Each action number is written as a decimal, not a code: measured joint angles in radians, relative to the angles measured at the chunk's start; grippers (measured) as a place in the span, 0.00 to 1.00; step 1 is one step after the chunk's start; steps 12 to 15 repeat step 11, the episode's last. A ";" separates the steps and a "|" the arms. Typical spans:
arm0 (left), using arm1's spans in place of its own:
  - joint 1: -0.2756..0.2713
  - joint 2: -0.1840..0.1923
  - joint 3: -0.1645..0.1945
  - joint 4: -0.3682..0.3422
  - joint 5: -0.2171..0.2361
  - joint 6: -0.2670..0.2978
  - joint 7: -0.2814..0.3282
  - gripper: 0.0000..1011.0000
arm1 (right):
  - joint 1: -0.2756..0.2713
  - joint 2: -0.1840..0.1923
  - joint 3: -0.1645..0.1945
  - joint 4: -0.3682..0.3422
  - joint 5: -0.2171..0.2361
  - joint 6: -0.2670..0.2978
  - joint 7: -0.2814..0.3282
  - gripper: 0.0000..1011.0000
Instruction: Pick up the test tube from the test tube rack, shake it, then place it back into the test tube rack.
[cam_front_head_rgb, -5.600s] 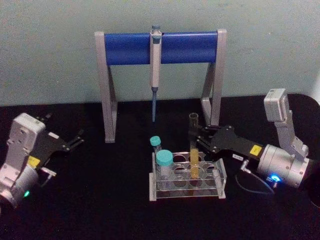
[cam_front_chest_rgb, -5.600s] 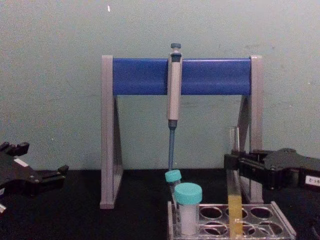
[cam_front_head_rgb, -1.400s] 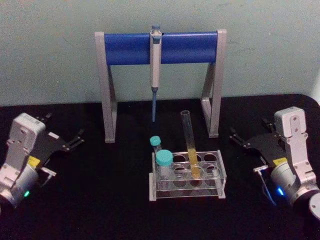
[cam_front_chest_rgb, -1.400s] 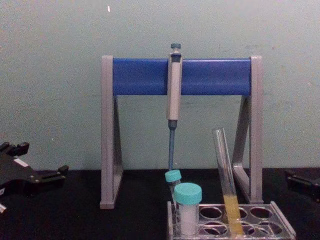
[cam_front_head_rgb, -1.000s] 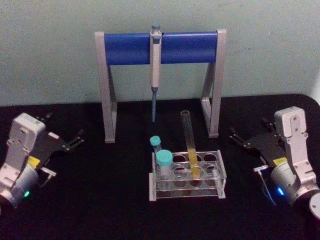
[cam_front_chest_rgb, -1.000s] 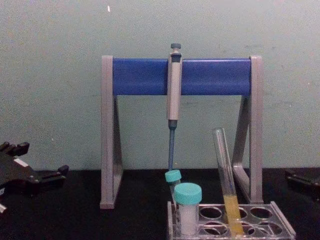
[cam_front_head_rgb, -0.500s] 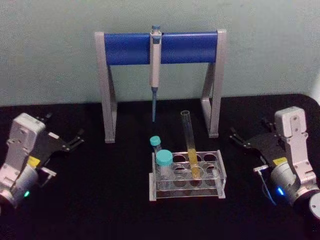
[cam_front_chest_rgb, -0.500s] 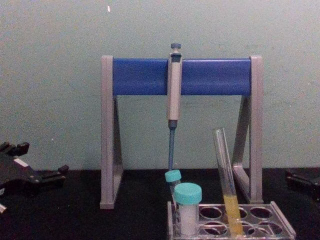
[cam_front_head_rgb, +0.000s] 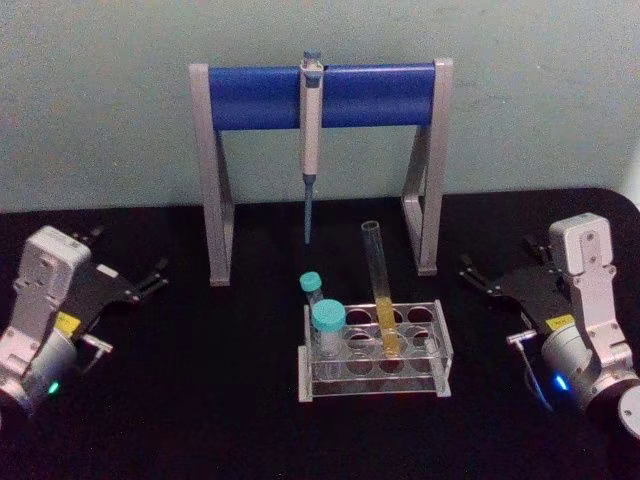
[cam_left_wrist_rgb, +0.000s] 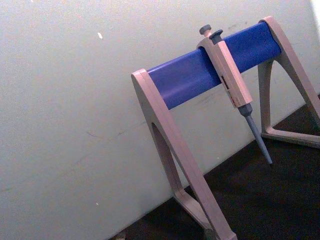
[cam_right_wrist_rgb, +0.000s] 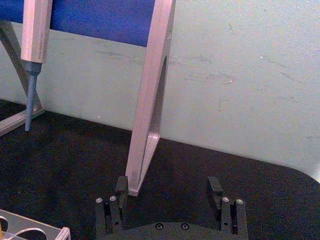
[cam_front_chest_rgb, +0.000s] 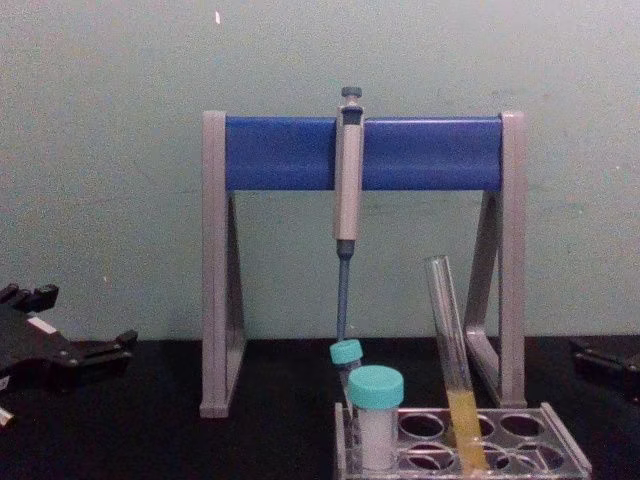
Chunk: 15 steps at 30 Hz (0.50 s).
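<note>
The test tube (cam_front_head_rgb: 380, 290) stands in the back row of the clear test tube rack (cam_front_head_rgb: 441, 350), leaning to the left, with yellow liquid in its lower part. The chest view shows the test tube (cam_front_chest_rgb: 452, 360) tilted in the test tube rack (cam_front_chest_rgb: 562, 452) with nothing touching it. My right gripper (cam_front_head_rgb: 497, 255) is held open above the table to the right of the rack, well apart from it; the right wrist view shows its fingers (cam_right_wrist_rgb: 121, 186) spread with nothing between them. Far to the left, my left gripper (cam_front_head_rgb: 130, 252) sits open and parked.
Two teal-capped tubes (cam_front_head_rgb: 327, 322) stand at the rack's left end. Behind the rack is a grey-and-blue pipette stand (cam_front_head_rgb: 320, 95) with a pipette (cam_front_head_rgb: 310, 130) hanging from it. Black table stretches between the rack and each gripper.
My right gripper, at the test tube several seconds ago, has drawn back to the right and stands open. The tube now leans left in the rack. Nothing moved in the last second.
</note>
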 joint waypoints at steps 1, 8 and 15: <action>0.000 0.000 0.000 0.000 0.000 0.000 0.000 0.99 | 0.000 0.000 0.000 0.000 0.000 0.000 0.000 0.99; 0.000 0.000 0.000 0.000 0.000 0.000 0.000 0.99 | 0.000 0.000 0.000 0.000 0.000 0.000 0.000 0.99; 0.000 0.000 0.000 0.000 0.000 0.000 0.000 0.99 | 0.000 0.000 0.000 0.000 0.000 0.000 0.000 0.99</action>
